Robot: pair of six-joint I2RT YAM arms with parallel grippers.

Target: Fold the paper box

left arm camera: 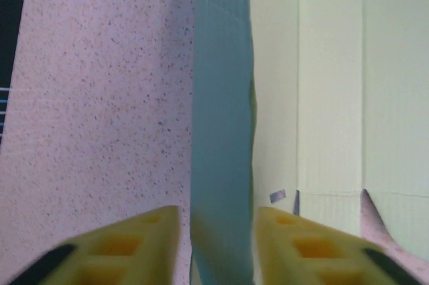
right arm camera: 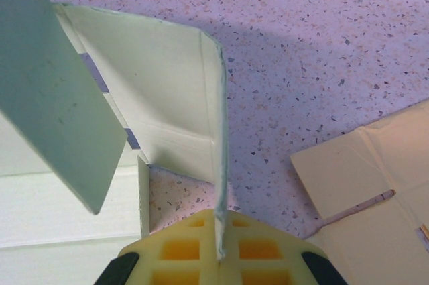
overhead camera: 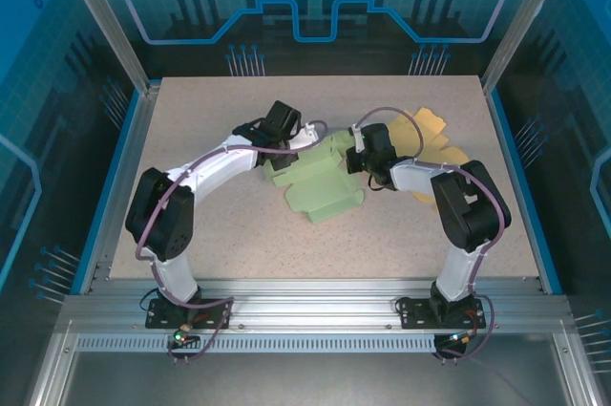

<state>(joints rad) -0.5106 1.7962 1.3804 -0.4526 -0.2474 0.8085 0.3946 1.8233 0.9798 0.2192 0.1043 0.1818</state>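
Light-green paper box blank (overhead camera: pixel 320 191), partly erected, lying near the middle of the speckled tabletop (overhead camera: pixel 239 234), between the two arms. The left gripper (left arm camera: pixel 218 212) meets it from the left edge's side and the right gripper (right arm camera: pixel 220 221) from the right.

The right jaws are clenched on the top edge of an upright side panel (right arm camera: pixel 218 137), which runs straight out from the fingers. The left jaws straddle a raised green flap (left arm camera: pixel 221 110) standing edge-on between the yellow fingers (left arm camera: pixel 134 248), its long axis pointing directly away from the wrist. They do not pinch it yet.

Both arms are at the box. The coming fold likely hinges on the left-hand flap, which sits centred in the jaws. A flat yellow cardboard blank (overhead camera: pixel 434 134) lies toward the far right corner.
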